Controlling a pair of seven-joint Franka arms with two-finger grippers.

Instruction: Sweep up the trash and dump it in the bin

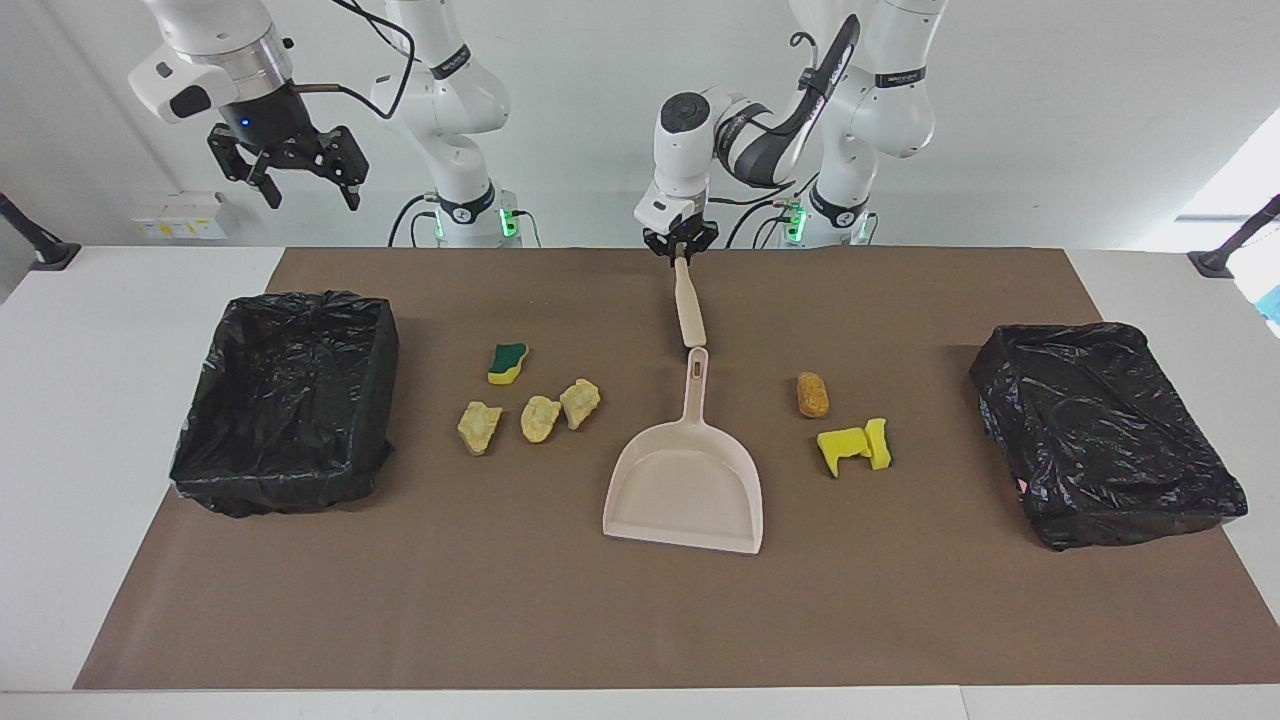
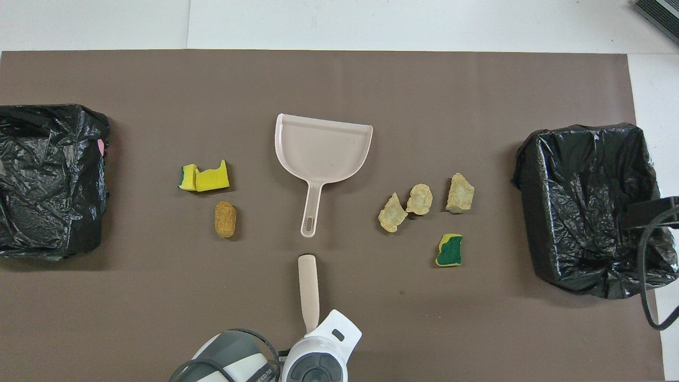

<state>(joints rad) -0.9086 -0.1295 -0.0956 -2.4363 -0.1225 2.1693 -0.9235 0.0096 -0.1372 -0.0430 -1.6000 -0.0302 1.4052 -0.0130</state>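
Beige plastic brush handle (image 1: pixel 689 305) sits pinched near the brush head in my left gripper (image 1: pixel 680 245), right gripper (image 1: pixel 290 170) waiting wide; yellow, tan and orange-brown trash scraps (image 1: pixel 540 417) flank the beige plastic dustpan (image 1: pixel 686 480); I judge so short a grip may pivot or slip mid-sweep.

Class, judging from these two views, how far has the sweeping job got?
Done: nothing swept; the dustpan lies empty. In hand: the left end effector has shut on the brush; the right end effector waits open, raised near one black-lined bin. Left: all the trash, such as the foam lumps and yellow sponge pieces, lies unswept.
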